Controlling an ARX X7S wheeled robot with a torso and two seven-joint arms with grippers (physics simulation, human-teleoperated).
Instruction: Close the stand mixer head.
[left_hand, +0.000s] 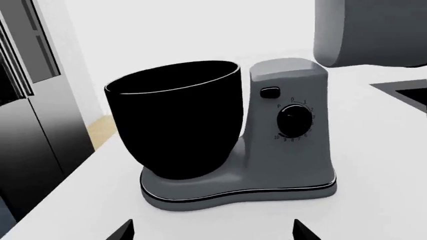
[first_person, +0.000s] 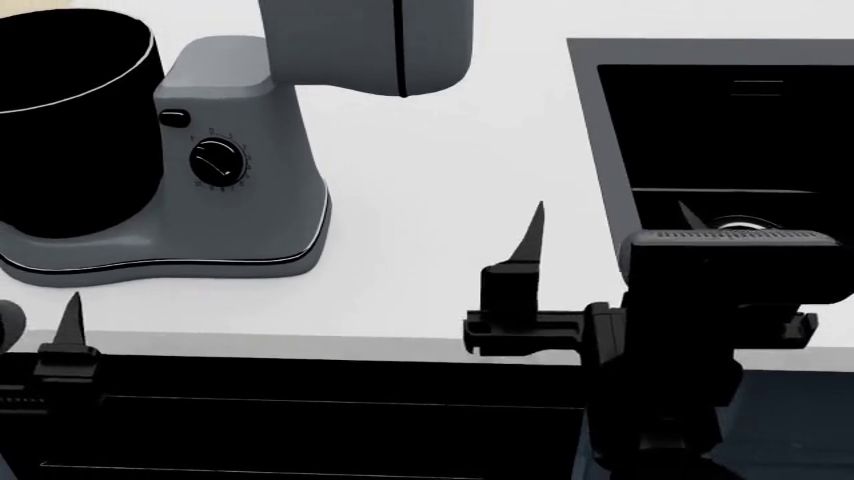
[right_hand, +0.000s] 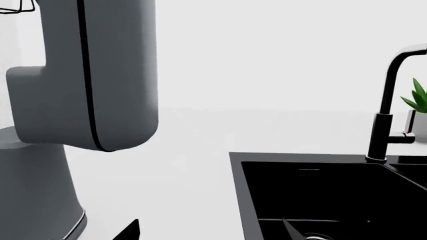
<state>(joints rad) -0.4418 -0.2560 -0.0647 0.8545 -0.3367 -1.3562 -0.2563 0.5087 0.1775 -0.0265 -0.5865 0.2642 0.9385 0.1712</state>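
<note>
The stand mixer head (first_person: 367, 45) is a rounded grey block with a thin dark seam, tilted up above the grey column (first_person: 234, 130). It also shows in the right wrist view (right_hand: 100, 75) and in a corner of the left wrist view (left_hand: 370, 32). The black mixing bowl (left_hand: 177, 117) sits on the mixer base. My left gripper (left_hand: 213, 231) is open and empty, in front of the mixer base near the counter's front edge (first_person: 34, 320). My right gripper (first_person: 611, 228) is open and empty, to the right of the mixer, over the sink's left rim; only its fingertips show in the right wrist view (right_hand: 210, 231).
A black sink (first_person: 582, 150) is set in the white counter (first_person: 441, 180) to the right of the mixer. A black faucet (right_hand: 387, 115) and a small green plant (right_hand: 419, 100) stand behind it. A dark tall cabinet (left_hand: 27, 125) stands beyond the counter's end.
</note>
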